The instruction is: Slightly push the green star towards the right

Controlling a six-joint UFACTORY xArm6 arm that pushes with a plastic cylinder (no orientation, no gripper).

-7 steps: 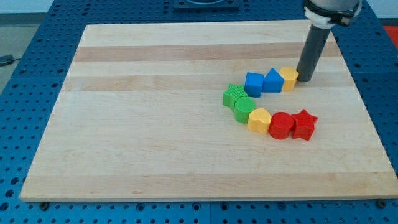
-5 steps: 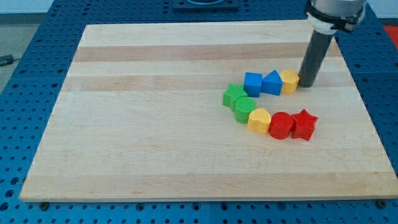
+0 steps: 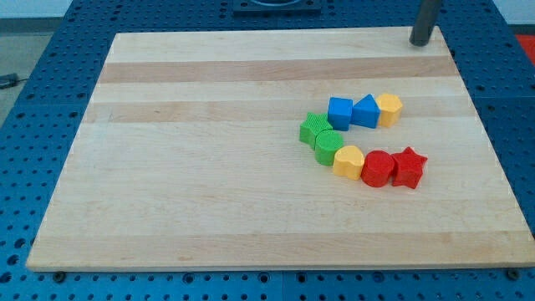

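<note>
The green star (image 3: pixel 313 128) lies right of the board's middle, at the left end of a curved chain of blocks. It touches a green cylinder (image 3: pixel 328 147) below and to its right. A blue cube (image 3: pixel 340 112) sits just up and right of it. My tip (image 3: pixel 420 42) is at the board's top right edge, far up and right of the green star and touching no block.
The chain runs on through a yellow heart (image 3: pixel 349 160), a red cylinder (image 3: pixel 378 168) and a red star (image 3: pixel 409 166). A blue triangular block (image 3: pixel 365 110) and a yellow block (image 3: pixel 389 109) follow the blue cube. The wooden board (image 3: pixel 209 167) lies on a blue perforated table.
My tip has left the yellow block's right side and moved up to the board's top right edge. The yellow block, blue triangle and blue cube have shifted slightly; the other blocks have not moved.
</note>
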